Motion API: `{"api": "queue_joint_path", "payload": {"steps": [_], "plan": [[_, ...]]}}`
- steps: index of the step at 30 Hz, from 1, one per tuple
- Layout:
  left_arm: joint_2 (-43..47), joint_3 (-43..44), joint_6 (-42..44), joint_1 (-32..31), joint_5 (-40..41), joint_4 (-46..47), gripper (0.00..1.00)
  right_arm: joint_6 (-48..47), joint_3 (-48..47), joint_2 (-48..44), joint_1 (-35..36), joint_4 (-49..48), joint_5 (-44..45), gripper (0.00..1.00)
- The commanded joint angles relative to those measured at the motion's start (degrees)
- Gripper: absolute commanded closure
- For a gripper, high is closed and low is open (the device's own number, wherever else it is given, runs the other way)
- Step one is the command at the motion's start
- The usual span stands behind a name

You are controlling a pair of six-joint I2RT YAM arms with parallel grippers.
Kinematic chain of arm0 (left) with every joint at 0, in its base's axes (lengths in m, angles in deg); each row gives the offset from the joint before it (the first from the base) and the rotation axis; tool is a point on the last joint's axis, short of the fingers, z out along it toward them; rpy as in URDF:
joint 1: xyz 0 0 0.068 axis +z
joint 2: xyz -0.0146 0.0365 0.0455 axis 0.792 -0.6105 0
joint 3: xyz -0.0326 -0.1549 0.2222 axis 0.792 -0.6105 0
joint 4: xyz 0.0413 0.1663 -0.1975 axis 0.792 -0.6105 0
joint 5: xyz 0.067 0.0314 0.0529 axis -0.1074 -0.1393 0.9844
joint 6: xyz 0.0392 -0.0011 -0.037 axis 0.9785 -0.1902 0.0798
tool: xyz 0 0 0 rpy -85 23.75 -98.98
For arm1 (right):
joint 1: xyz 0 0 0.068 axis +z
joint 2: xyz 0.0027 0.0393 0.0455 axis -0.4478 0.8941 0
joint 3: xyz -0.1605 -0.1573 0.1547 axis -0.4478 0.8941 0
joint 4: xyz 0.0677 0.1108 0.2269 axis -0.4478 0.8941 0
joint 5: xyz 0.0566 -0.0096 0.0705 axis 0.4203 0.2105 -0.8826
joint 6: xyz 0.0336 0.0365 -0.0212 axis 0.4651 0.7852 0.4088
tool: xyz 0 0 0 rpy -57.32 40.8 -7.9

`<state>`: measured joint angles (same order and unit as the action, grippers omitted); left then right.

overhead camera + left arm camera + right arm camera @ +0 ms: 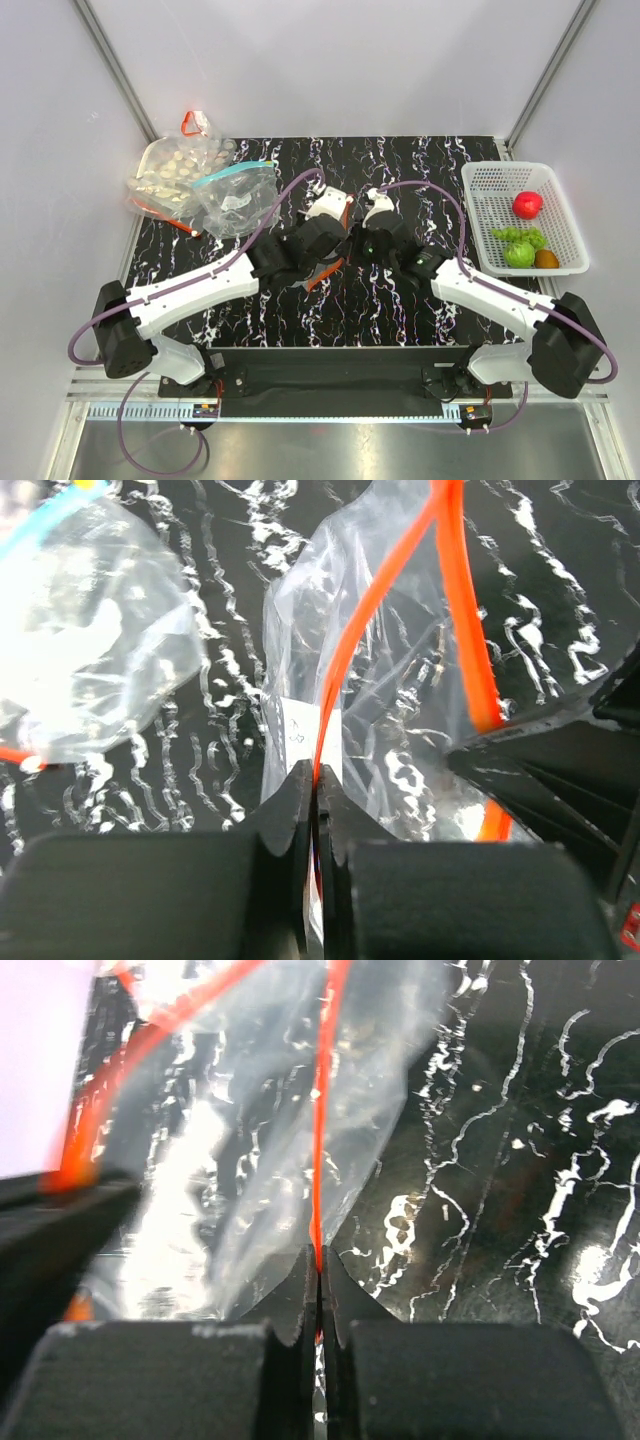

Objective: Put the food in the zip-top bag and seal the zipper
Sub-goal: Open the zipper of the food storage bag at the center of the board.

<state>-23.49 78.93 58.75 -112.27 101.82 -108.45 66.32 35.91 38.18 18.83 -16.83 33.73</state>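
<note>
With my left gripper [315,785] clamped on the zipper [455,610] and my right gripper [318,1270] clamped on it too, bag [400,700] between them, I'd ease them apart evenly to open the mouth without tearing, food [527,205] sits in the basket [490,195]

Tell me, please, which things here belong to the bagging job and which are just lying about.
Job in hand:
- zip-top bag and its zipper
- red fruit, grape bunch, green piece, brown-orange ball
- left gripper and right gripper, both shut on the zipper

Lying about:
- teal-zipper bag
- bag of beige pieces
- white basket
</note>
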Motion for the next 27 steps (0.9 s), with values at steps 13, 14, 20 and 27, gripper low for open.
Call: {"api": "queue_joint_path", "payload": {"steps": [13, 14, 20, 27], "plan": [[-1.3, 6.0, -0.4, -0.3, 11.8, -5.5, 0.99, 0.3, -1.6, 6.1, -1.0, -0.2, 4.7, 0.99], [-2.0, 4.7, -0.3, -0.3, 11.0, -4.5, 1.0, 0.1, -1.3, 6.4, -1.0, -0.9, 4.7, 0.98], [-6.1, 0.6, -0.3, -0.2, 4.5, 4.2, 1.0, -0.7, 0.1, 8.5, -2.5, -2.5, 4.7, 0.87], [-9.4, 0.8, -1.2, 0.5, 2.2, 6.1, 1.0, -1.1, 2.8, 7.6, -4.3, -2.7, 5.3, 0.75]]}}
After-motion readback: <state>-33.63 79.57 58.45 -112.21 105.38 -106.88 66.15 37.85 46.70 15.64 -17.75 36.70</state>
